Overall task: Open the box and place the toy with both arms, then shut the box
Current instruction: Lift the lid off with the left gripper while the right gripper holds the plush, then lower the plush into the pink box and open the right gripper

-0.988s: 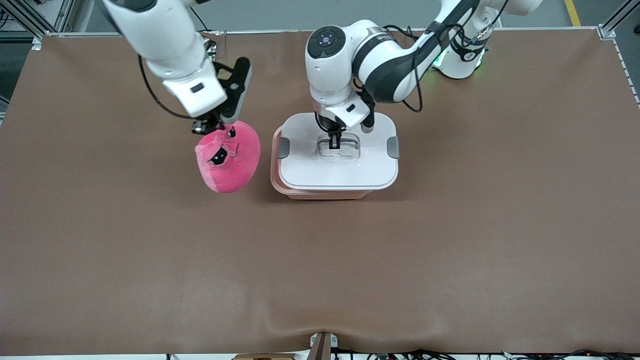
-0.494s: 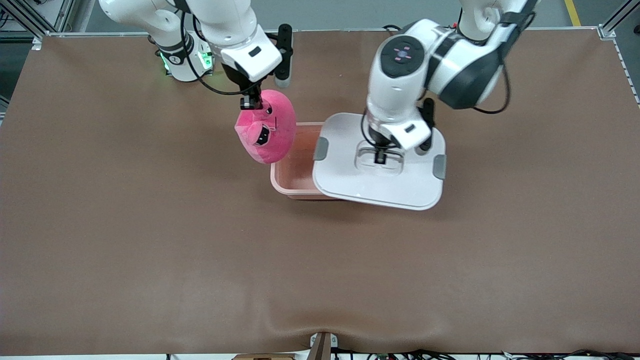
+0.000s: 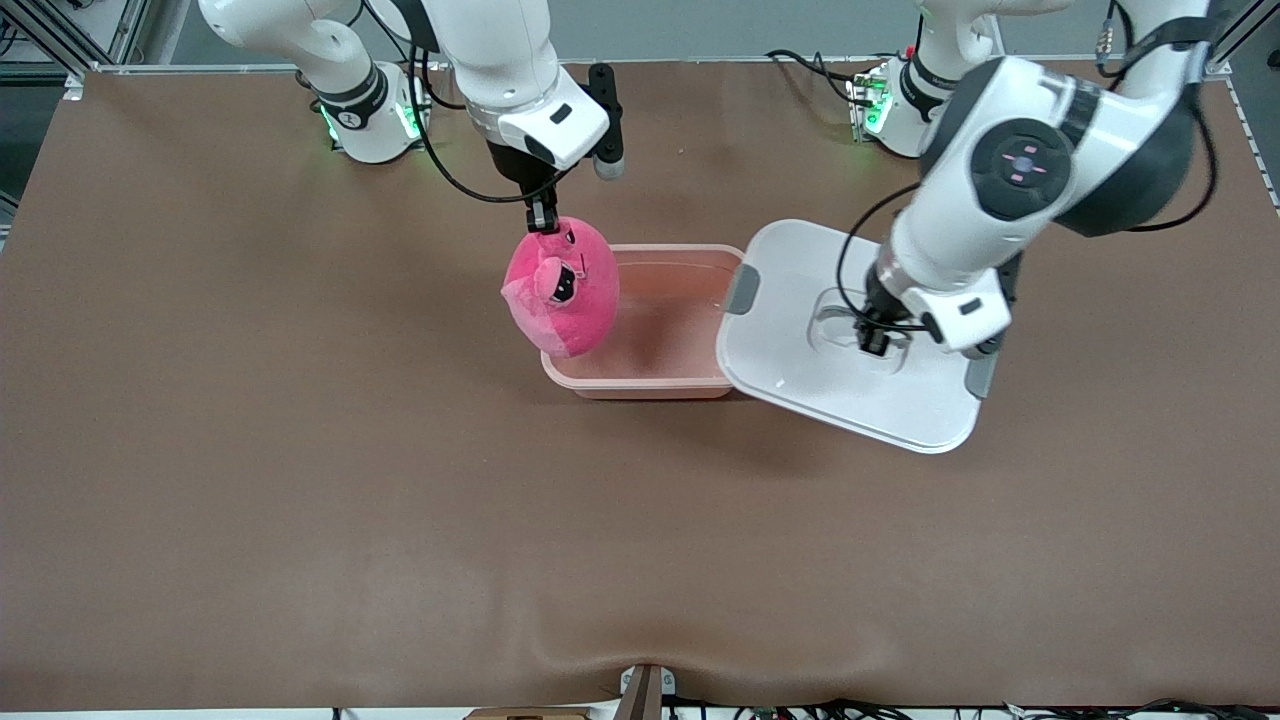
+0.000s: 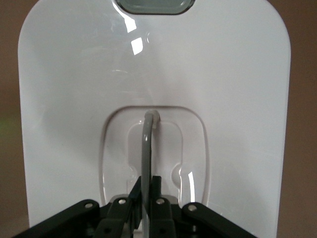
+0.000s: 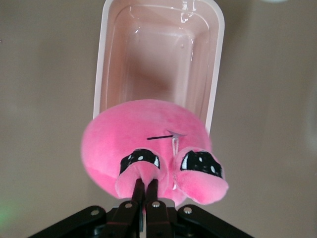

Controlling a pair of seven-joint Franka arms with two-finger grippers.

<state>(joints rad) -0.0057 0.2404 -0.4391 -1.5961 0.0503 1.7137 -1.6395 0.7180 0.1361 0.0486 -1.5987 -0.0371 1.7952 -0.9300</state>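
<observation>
- The brown worktop (image 3: 300, 450) carries the open pink box (image 3: 660, 380).
- Its white lid (image 3: 800, 360) hangs over the worktop beside the box, left gripper (image 3: 876, 342) clenched on the handle (image 4: 147, 148).
- The toy (image 3: 562, 290) dangles over the box's edge, pinched by the right gripper (image 3: 542, 222).

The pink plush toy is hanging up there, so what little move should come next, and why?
Probably the right hand should carry the pink plush toy a bit further over the open pink tub, since it hangs above the tub's rim at the right arm's end. The left hand holds the white lid aside.
</observation>
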